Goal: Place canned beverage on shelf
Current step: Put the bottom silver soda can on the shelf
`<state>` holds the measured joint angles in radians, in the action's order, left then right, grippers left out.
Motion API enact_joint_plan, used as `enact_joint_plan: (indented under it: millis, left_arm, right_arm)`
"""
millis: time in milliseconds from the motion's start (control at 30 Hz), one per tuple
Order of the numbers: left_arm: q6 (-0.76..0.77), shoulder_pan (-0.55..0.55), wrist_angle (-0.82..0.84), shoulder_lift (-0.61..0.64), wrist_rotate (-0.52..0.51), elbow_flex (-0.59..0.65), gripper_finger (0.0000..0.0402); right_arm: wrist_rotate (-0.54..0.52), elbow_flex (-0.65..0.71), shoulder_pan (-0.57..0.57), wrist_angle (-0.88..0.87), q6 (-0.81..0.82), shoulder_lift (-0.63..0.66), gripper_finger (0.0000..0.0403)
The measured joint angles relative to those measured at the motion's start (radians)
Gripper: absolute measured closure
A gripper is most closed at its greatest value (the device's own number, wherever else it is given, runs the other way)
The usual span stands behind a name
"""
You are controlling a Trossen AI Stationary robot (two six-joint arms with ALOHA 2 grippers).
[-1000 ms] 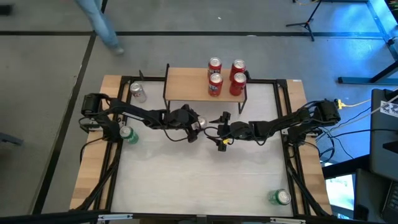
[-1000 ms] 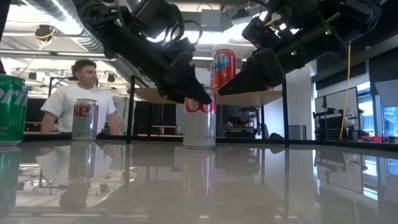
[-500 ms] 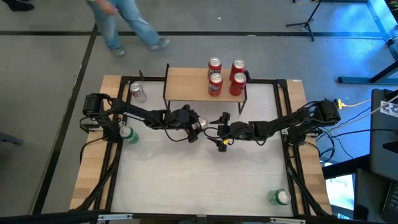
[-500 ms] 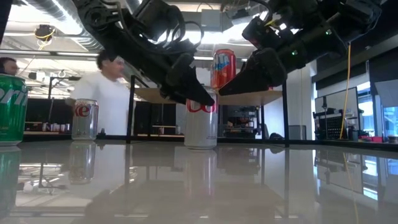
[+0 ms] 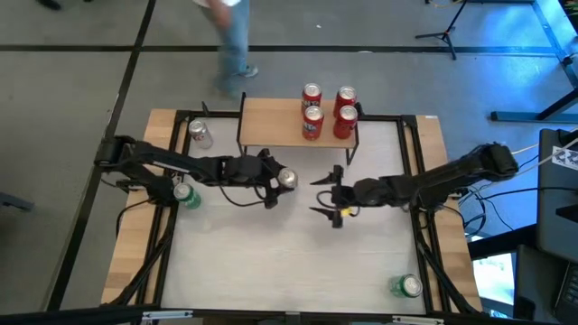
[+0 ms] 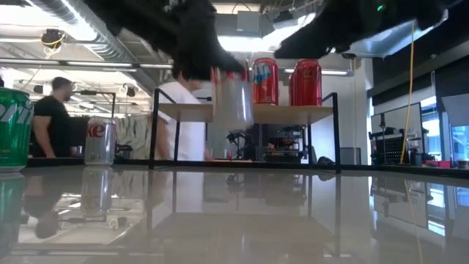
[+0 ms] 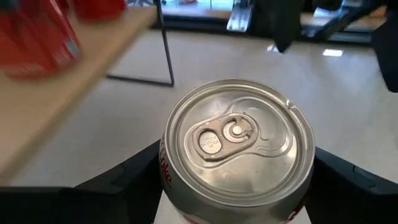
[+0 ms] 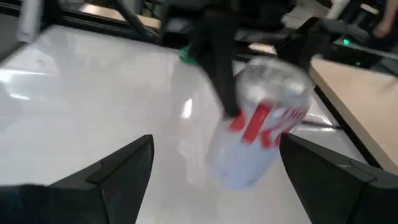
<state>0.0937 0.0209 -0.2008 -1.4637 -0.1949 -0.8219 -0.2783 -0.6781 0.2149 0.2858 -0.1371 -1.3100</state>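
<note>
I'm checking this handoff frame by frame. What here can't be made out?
- Left gripper: low view cuts it off at the top edge, blurred.
- Silver can: label smeared in the right wrist view.
- Shelf: rear red cans partly hidden by the front ones in the low view.

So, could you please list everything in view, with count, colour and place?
Shelf: one, light wood top, black legs, table's far edge.
Red cans: four, on the shelf's right end.
Silver cans: two; one on the table left of the shelf, one held off the table.
Green cans: two; one near the table's left edge, one at its near right corner.
People: two, behind the table.
Left gripper: gripping the silver can.
Right gripper: jaws open, empty.
</note>
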Motion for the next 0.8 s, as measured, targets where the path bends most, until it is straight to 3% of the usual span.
enact_joint_plan:
  millis: [167, 500, 633, 800]
  left_arm:
    - [-0.033, -0.003, 0.196, 0.085, -0.025, -0.089, 0.0115]
    - [-0.159, 0.074, 0.498, 0.091, -0.108, -0.38, 0.0114]
    - [-0.194, 0.158, 0.54, 0.091, -0.085, -0.441, 0.0113]
    - [-0.221, 0.302, 0.542, 0.09, 0.061, -0.447, 0.0113]
  right_arm:
    - [0.0, 0.0, 0.055, -0.058, 0.0, 0.076, 0.0059]
    - [-0.002, 0.0, 0.074, -0.063, 0.007, 0.098, 0.0059]
    - [-0.001, 0.0, 0.074, -0.077, 0.034, 0.098, 0.0059]
    - [-0.001, 0.0, 0.074, -0.085, 0.053, 0.098, 0.0059]
